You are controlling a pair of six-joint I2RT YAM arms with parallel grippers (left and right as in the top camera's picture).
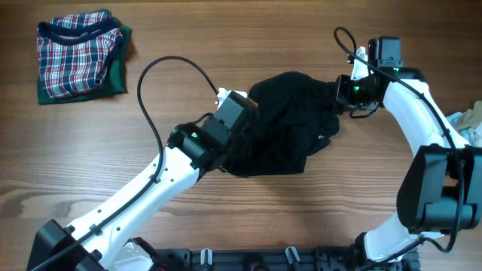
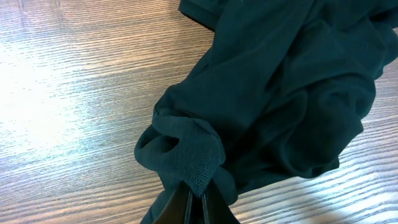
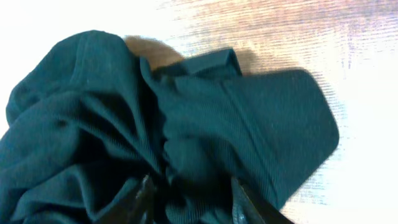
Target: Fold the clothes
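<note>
Overhead view showed the black shirt (image 1: pixel 290 124) bunched in a heap on the table (image 1: pixel 226 45), between both arms. We found the left end effector (image 2: pixel 198 190) clamped shut on a pinch of its fabric. The right end effector (image 3: pixel 193 190) stood part-open astride a fold; we could not tell whether it gripped. Risk noted: pulling apart with several layers caught would likely drag the heap rather than spread it, or the thin pinch could slip free

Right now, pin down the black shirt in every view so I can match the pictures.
Overhead: black shirt lies crumpled near the middle of the table.
Left wrist: it fills the right side, one fold pinched in the left gripper at the bottom edge.
Right wrist: it covers left and centre, bunched between the right gripper fingers.
Shared landmark: the wood-grain table.
</note>
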